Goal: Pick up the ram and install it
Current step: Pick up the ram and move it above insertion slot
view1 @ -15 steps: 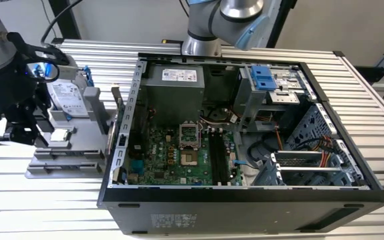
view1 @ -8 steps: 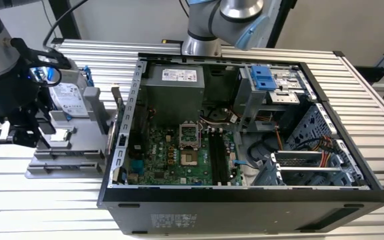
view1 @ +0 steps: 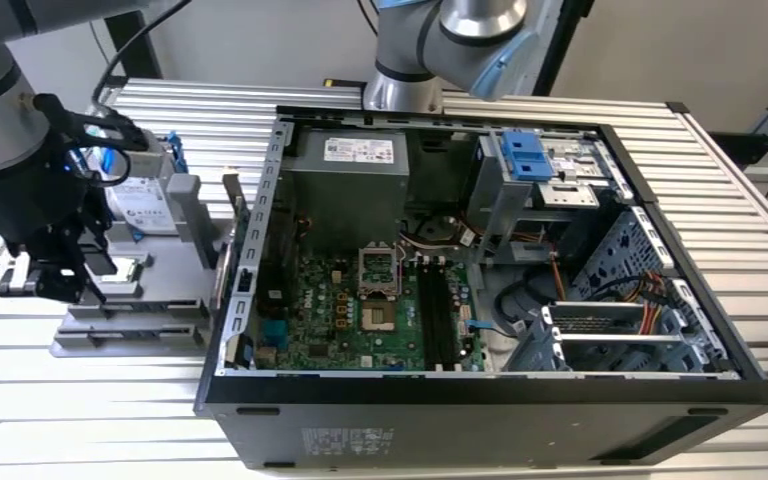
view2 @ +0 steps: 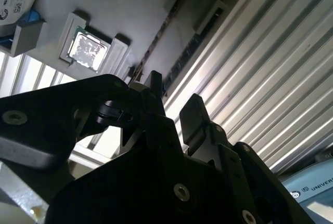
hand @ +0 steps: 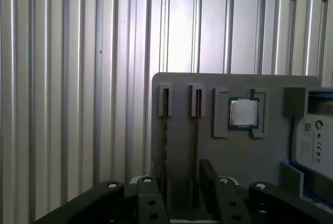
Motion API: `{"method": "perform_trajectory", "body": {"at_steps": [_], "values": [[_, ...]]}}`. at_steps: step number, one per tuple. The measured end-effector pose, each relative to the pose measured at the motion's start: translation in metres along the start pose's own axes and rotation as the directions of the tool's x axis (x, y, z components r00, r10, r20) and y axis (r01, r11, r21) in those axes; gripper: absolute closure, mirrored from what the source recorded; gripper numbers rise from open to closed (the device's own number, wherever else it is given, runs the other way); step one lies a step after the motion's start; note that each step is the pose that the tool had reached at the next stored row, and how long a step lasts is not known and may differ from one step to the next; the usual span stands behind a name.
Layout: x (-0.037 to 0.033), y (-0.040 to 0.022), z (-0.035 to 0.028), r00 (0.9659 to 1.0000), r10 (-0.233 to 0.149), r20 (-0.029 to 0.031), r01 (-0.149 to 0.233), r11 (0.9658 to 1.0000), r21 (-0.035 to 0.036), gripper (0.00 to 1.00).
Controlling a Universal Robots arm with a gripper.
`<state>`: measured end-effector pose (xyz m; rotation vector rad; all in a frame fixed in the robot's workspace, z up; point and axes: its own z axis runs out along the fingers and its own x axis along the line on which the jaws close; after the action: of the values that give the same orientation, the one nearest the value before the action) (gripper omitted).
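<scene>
The ram shows as a thin dark strip standing on edge in a narrow slot of the grey holder. A second strip like it fills the slot beside it. In the second wrist view both run as dark lines, one of them the ram. My gripper hovers over the near end of these slots, open, with nothing between its fingers. In the exterior view the gripper hangs over the holder, to the left of the computer case. The motherboard's black slots lie inside the case.
A square silver processor chip and a hard drive share the holder. The open computer case stands at the exterior view's right, its metal wall close to the holder. A second arm's base rises behind the case. A slatted metal table lies underneath.
</scene>
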<state>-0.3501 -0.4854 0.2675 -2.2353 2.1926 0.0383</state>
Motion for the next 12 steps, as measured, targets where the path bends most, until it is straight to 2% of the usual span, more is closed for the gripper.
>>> {"method": "perform_trajectory", "body": {"at_steps": [12], "values": [[0.0005,-0.0003,0.0179,1.0000,0.000,0.0001,0.000,1.0000,0.0000,0.00]]}}
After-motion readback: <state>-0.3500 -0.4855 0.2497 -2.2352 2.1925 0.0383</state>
